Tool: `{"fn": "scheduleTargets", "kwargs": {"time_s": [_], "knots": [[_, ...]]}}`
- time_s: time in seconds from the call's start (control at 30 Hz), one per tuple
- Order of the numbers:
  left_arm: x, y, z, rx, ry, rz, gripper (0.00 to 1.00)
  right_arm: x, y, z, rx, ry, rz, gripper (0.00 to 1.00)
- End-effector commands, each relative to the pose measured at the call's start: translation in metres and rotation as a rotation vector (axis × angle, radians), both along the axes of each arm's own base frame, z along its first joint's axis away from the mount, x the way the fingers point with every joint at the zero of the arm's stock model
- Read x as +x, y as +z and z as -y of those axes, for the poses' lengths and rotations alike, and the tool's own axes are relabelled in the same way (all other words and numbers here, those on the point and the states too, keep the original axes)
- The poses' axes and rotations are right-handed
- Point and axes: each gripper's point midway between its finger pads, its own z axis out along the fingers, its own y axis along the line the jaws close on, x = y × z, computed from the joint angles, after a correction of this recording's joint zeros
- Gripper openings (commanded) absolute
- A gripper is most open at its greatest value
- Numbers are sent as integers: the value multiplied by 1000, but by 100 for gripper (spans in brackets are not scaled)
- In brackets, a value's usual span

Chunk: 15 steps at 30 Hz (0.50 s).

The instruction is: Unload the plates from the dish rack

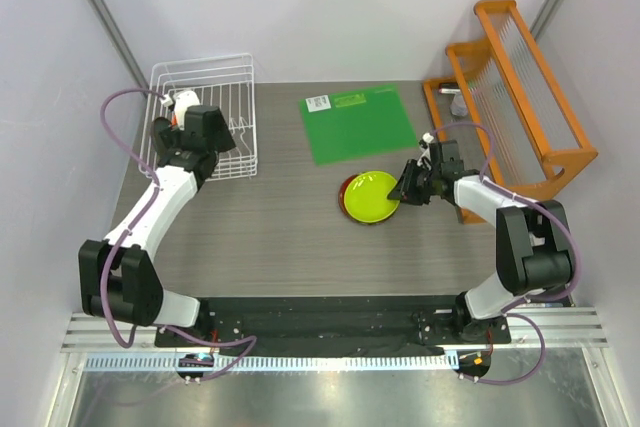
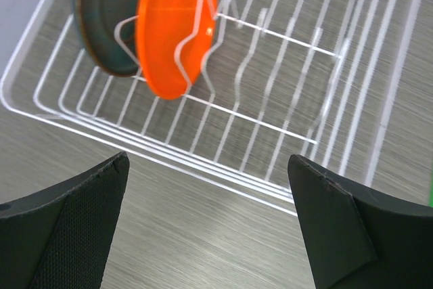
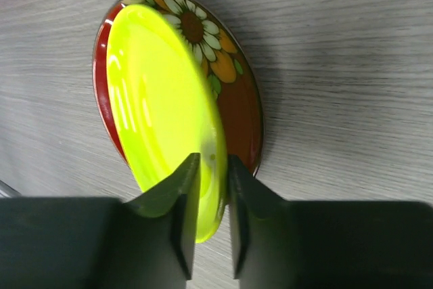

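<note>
The white wire dish rack stands at the back left. An orange plate and a dark grey-blue plate stand upright between its tines. My left gripper is wide open and holds nothing; it hovers above the rack. At mid-table the lime green plate lies on the red floral plate. My right gripper straddles the lime plate's near rim, jaws slightly parted.
A flat green mat lies behind the stacked plates. An orange wooden rack with clear slats stands along the right side, close to my right arm. Grey walls close in the table on both sides.
</note>
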Motion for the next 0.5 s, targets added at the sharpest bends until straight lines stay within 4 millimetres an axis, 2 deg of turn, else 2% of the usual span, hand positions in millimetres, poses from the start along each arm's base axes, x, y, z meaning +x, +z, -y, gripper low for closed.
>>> {"fn": "scheduleTargets", "kwargs": {"time_s": [0.0,0.1,0.2,0.23,0.4,0.47], "knots": [[-3,4,-13,-35,30,24,99,3,3,-4,1,38,26,42],[2,1,-18,-37,36,17,99,7,5,3,-38,23,52,59],[6,-2,-19,-43,42,9,100,11,11,12,-101,21,72,63],[8,-4,-19,-46,42,6,99,9,11,15,-122,24,61,68],[11,-3,-22,-41,54,11,99,15,21,40,-281,-49,85,70],[12,-3,-27,-33,69,11,99,15,28,44,-306,-67,109,70]]}}
